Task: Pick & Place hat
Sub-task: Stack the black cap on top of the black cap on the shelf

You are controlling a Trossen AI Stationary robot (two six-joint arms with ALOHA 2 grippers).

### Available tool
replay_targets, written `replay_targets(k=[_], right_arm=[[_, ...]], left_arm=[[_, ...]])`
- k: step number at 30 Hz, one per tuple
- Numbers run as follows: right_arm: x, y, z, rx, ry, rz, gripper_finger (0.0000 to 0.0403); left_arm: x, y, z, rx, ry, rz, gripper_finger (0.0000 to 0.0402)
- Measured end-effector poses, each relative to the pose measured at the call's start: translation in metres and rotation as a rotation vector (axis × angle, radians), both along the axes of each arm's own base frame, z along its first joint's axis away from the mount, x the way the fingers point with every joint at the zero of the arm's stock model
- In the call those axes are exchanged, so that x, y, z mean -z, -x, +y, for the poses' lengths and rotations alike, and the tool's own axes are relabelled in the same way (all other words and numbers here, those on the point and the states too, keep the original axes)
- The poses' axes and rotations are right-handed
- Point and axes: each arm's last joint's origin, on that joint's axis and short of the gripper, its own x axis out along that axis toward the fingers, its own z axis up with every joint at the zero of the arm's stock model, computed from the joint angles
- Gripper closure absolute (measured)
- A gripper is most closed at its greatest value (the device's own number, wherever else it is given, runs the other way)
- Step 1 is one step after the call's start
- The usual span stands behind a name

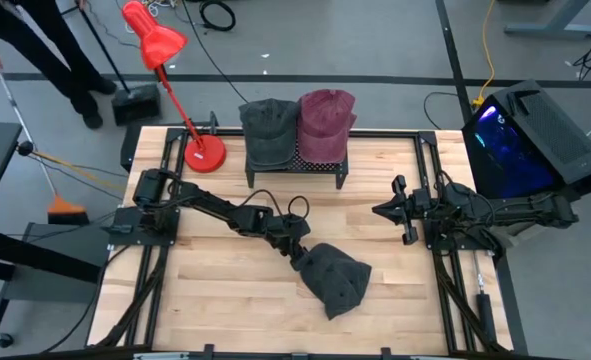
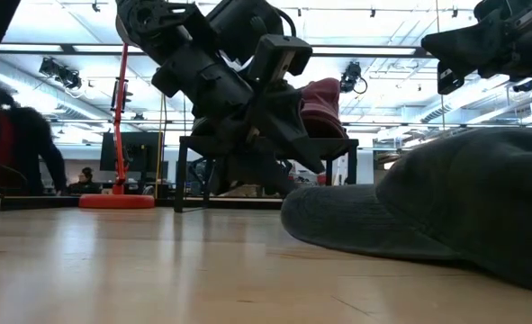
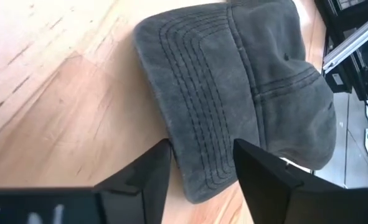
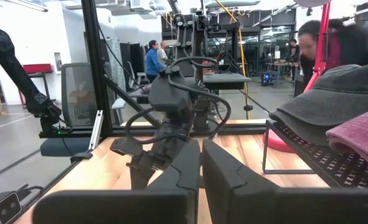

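A dark grey hat (image 1: pixel 337 280) lies on the wooden table near the middle front, with its stitched brim (image 3: pixel 196 112) toward my left gripper. My left gripper (image 3: pixel 201 146) comes down slanting from the table's left, open, with one finger on each side of the brim's end. In the low view it (image 2: pixel 293 162) hangs just left of the hat (image 2: pixel 446 198). My right gripper (image 1: pixel 380 210) waits shut above the table's right side, its fingers (image 4: pixel 201 168) closed together on nothing. My left gripper has its fingers (image 3: pixel 149 171) on either side of the end of the hat's brim (image 3: pixel 202 177), slanting down from the table's left. I cannot tell whether they touch it. The hat lies flat on the table.
At the far edge a black rack (image 1: pixel 295 165) holds a grey hat (image 1: pixel 268 130) and a maroon hat (image 1: pixel 325 122). A red lamp (image 1: pixel 203 152) stands at the far left. A black case (image 1: pixel 530 140) sits beyond the right edge. A person with a broom (image 1: pixel 35 60) is at far left.
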Motion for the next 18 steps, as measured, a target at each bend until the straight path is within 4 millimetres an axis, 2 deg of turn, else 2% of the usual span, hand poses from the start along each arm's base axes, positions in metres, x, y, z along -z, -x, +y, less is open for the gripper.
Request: replay_targets(k=[10,18], right_arm=[[0.0,0.0,0.0,0.0,0.0,0.0,0.038],[0.0,0.0,0.0,0.0,0.0,0.0,0.038]], left_arm=[[0.0029,-0.0007,-0.0005,0.037,-0.018,-0.008,0.0278],[0.0023,-0.0011,-0.0007,0.063,-0.043,-0.027,0.0381]])
